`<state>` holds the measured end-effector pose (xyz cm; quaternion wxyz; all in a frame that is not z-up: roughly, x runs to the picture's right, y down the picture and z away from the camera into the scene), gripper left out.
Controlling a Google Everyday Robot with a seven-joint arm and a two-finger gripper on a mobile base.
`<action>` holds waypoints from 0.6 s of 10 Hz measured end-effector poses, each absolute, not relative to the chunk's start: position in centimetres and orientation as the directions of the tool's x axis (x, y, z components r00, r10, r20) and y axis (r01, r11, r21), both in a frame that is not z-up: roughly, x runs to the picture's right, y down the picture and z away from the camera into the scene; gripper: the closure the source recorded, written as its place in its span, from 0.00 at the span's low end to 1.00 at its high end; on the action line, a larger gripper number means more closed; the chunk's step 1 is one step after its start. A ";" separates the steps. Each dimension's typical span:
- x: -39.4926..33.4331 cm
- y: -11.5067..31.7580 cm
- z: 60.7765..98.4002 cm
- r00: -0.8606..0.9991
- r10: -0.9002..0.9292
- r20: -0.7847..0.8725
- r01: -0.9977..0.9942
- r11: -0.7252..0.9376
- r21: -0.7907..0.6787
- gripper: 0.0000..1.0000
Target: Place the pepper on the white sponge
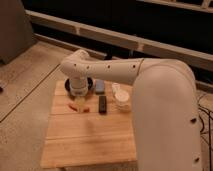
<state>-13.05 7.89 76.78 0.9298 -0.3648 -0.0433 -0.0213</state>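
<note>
Camera view, the only one. Landmark: black block [102,103], lying flat on the wooden table [85,142], long side running away from the camera.

Pincer [80,100]: left of the black block, hanging straight down from the wrist, tips well above the table. Fingers apart, nothing clamped between them. Tips look pale and smeared, so I can't tell whether they touch the pepper.

Pepper [80,108]: on the table, left of the black block with a clear strip of bare wood between them. Lies roughly crosswise, its middle hidden behind the pincer tips. Not on the sponge.

White sponge [100,86]: directly behind the black block, at its far end. Very close to it, but not touching. Flat on the table, pale grey-blue top showing. Well apart from the pepper.

Dark bowl [86,84]: behind and left of the black block, just left of the sponge. Mostly hidden by the wrist, only the rim shows on both sides.

White cup [122,101]: right of the black block, near it, upright. A small white thing [116,88] sits behind the cup; can't make out what it is.

White arm [160,100]: enters from the right and fills that side. The forearm runs leftward above and behind the black block, then bends down over the bowl.

Floor [25,90]: speckled, left of the table.
</note>
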 end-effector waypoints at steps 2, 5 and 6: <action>-13.0 8.4 78.1 0.987 -0.056 0.148 0.145 0.700 -0.699 0.35; -13.3 8.6 79.3 0.978 -0.096 0.185 0.200 0.670 -0.715 0.35; -13.2 8.6 79.4 0.978 -0.095 0.183 0.199 0.670 -0.715 0.35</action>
